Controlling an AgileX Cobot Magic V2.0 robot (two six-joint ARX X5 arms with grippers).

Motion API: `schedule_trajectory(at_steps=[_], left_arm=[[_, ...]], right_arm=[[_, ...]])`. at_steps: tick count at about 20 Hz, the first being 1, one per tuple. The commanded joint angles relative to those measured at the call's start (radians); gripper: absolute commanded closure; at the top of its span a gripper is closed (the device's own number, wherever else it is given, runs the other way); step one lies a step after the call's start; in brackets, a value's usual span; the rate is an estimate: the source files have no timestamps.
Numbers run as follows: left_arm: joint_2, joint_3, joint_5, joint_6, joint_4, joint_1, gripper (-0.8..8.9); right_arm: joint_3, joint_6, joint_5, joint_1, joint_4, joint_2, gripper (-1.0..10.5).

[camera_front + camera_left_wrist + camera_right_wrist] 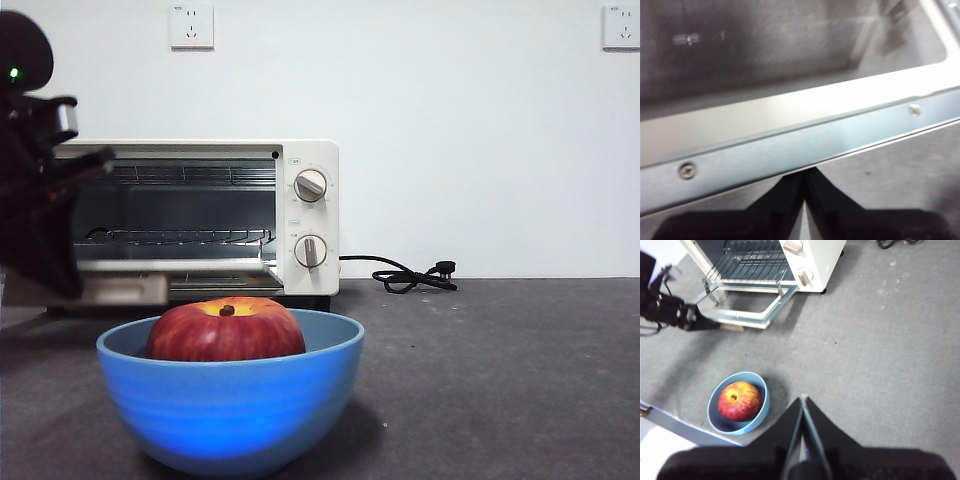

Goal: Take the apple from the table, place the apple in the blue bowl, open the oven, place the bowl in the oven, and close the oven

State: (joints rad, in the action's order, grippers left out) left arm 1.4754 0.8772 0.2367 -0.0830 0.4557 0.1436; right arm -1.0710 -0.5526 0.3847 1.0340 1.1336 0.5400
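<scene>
Nearest the front camera, low in the middle of the frame, the bowl [231, 400] is sitting on the table [500, 380] with the apple [226, 330] lying inside it, so the first two steps look done. In the right wrist view the bowl is showing at the lower left, and the right gripper [803, 440] is hanging above the table beside it, well apart from it; its jaws are pressed together and holding nothing.

Farther back, the oven [200, 215] is standing with its door [120, 288] partly lowered, not yet flat, and the rack [175, 237] showing inside, so the opening looks not quite finished. The left gripper [40, 200] is at the left edge of the front view, just by the door's handle side. In its own wrist view the jaws are meeting tip to tip, gripping nothing, near the door's metal frame.

What is remaining, I judge: finishing the opening of the door, putting the bowl into the oven and closing it.
</scene>
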Motion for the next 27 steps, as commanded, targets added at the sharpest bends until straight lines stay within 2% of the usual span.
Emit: schedule_trajectory(at_steps=[1,7,11,14,18,21,25,27], left_arm=[[0.003,-0.035,-0.028,-0.014,-0.098,-0.009,8.19],[0.003,-0.065,0.015,-0.001,-0.068,-0.009,8.19],[-0.032,-0.065,0.11,0.038,0.043,-0.004,8.19],[-0.111,-0.065,0.17,0.04,0.127,0.007,8.18],[-0.263,-0.065,0.182,0.042,0.238,0.065,8.19],[-0.387,-0.065,0.182,0.042,0.348,0.117,8.18],[-0.55,-0.065,0.177,0.041,0.485,0.169,8.18],[-0.631,-0.065,0.157,0.037,0.539,0.179,8.18]], right_arm=[[0.01,0.006,0.009,0.0,-0.004,0.0,9.5],[0.01,0.005,0.017,0.0,-0.005,0.0,9.5],[0.01,-0.017,0.016,0.0,-0.011,0.014,9.5],[0.01,-0.024,-0.001,0.0,-0.01,0.091,9.5],[0.01,-0.018,-0.066,0.0,-0.056,0.327,9.5],[0.01,0.05,-0.204,-0.004,-0.192,0.507,9.5],[0.01,0.08,-0.272,-0.054,-0.29,0.683,9.5],[0.01,0.105,-0.363,-0.105,-0.317,0.737,9.5]])
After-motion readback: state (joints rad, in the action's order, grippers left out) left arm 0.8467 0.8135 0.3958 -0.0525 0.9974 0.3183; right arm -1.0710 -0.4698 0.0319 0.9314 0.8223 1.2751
